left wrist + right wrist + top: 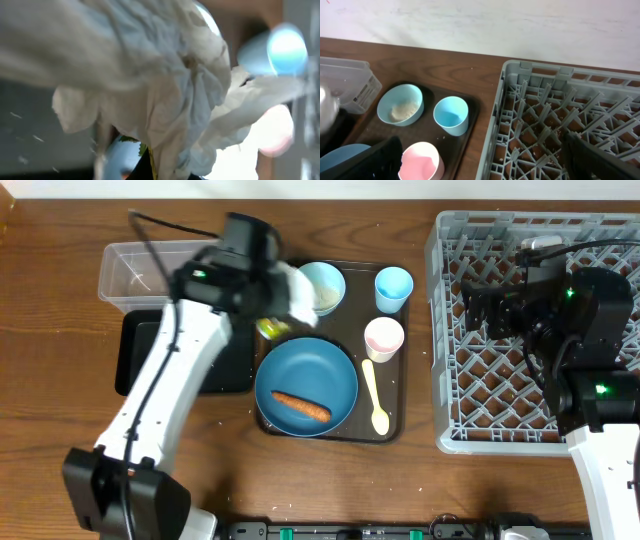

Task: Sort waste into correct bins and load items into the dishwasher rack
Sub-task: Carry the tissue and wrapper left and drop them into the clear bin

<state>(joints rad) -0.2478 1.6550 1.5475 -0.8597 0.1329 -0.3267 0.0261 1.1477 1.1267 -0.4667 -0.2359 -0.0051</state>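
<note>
Left pincer (268, 292) is clamped on the tissue (297, 292), held up, seemingly over the tray's (395, 425) back-left corner beside the bowl (325, 280). The carrot stick (301, 407) lies on the plate (340, 375). Right pincer (478, 312) gapes wide, empty, above the rack (450, 410).

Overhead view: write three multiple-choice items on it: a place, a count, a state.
1. The carrot stick lies: A in the clear tub; B in the rack; C on the blue plate.
2. Cups on the tray: A one; B two; C three.
3. The left gripper is: A shut on the tissue; B open, empty; C shut on the spoon.
Key: 1 C, the stick lies across the plate. 2 B, a light blue cup and a pink cup stand there. 3 A, the tissue is bunched in its grip.
</note>
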